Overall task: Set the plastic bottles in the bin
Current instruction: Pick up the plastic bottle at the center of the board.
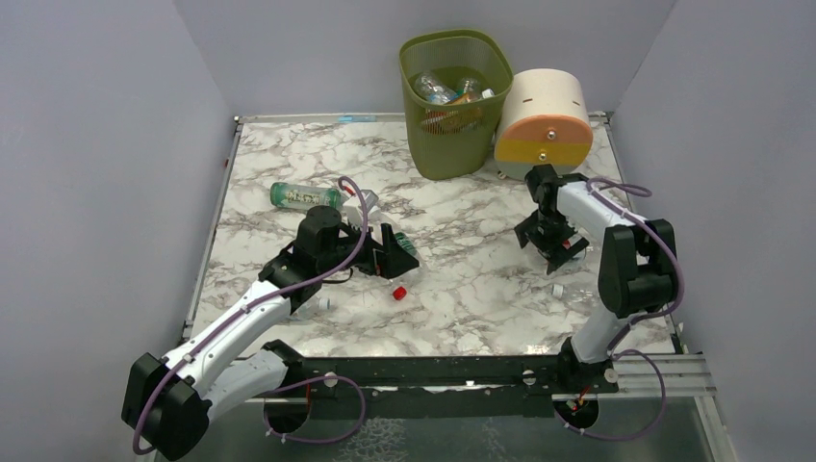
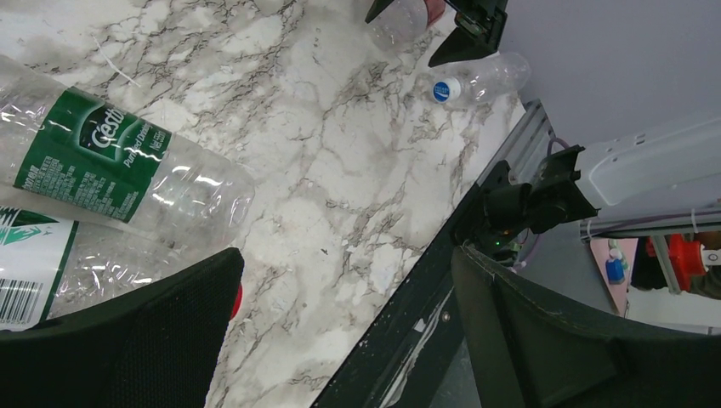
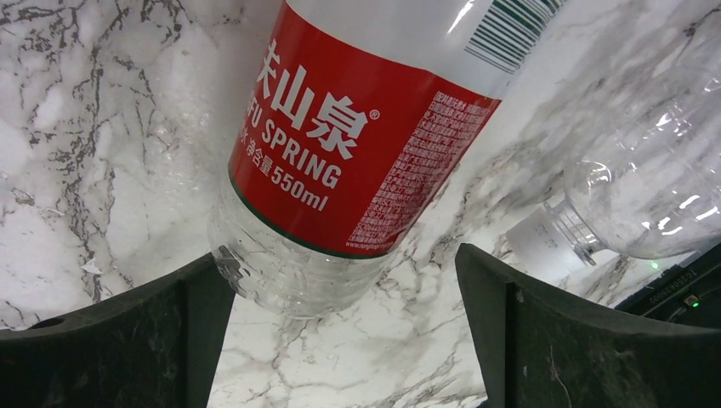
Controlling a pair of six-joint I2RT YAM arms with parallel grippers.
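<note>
The olive-green mesh bin [image 1: 452, 135] stands at the back with several bottles [image 1: 447, 89] inside. My left gripper [image 1: 396, 254] is open and empty over the marble; in the left wrist view [image 2: 349, 340] two green-labelled clear bottles [image 2: 93, 153] [image 2: 34, 255] lie just outside its left finger [image 2: 127, 340]. Another green-labelled bottle [image 1: 306, 195] lies at the back left. My right gripper [image 1: 556, 248] is open low over the table; a red-labelled clear bottle [image 3: 340, 144] lies with its base between the fingers [image 3: 110, 340], near the left one. A second clear bottle [image 3: 646, 187] lies to its right.
A cream drum with an orange-and-yellow face [image 1: 544, 120] lies right of the bin, just behind my right arm. A red cap [image 1: 397, 292] and a small white cap [image 1: 556, 289] are on bottles lying on the marble. The table's black front rail [image 1: 433, 371] runs along the near edge.
</note>
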